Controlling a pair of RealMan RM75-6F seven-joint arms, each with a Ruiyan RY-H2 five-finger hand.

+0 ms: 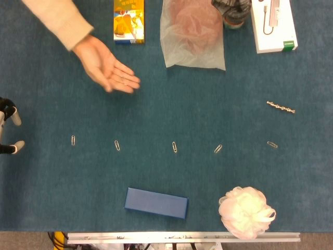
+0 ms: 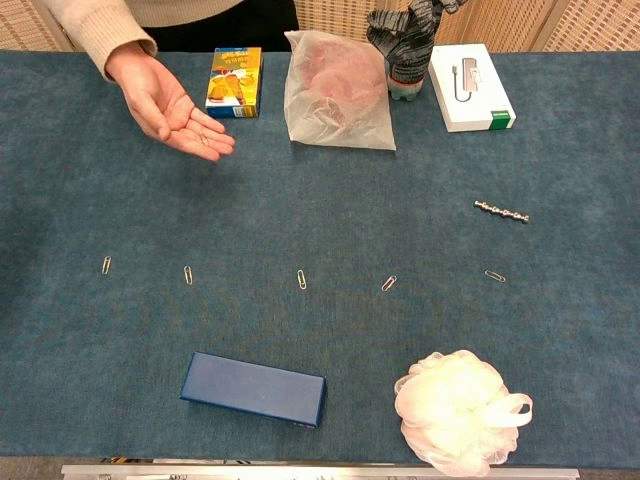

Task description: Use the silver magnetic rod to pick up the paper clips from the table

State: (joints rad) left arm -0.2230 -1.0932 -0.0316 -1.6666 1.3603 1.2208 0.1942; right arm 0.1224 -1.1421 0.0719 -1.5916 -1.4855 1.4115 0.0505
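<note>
Nearest the camera, at the bottom of the frame, lie a blue box and, to its right, a white bath pouf; neither belongs to the task. Above them five paper clips lie in a loose row across the middle of the blue tablecloth, well apart from one another. The silver magnetic rod lies flat at the right of the frame, above the rightmost clip and untouched.

Only the robot's left hand shows, at the left edge of the head view. Its fingers appear apart and it holds nothing, though it is cut off by the frame. The right hand is not visible in either view. A person's hand rests palm up at the upper left, and seems to have a small item on it that is too small to identify.

Assessment: the step in hand is fetching the rod, which has not begun. The right hand is best placed, as the rod lies on that side. Recommended practice: grip the rod near one end across its length, leaving the other end free, then lower that end onto each clip in turn, starting with the nearest. Risk: the thin rod may roll away under a careless pinch.
</note>
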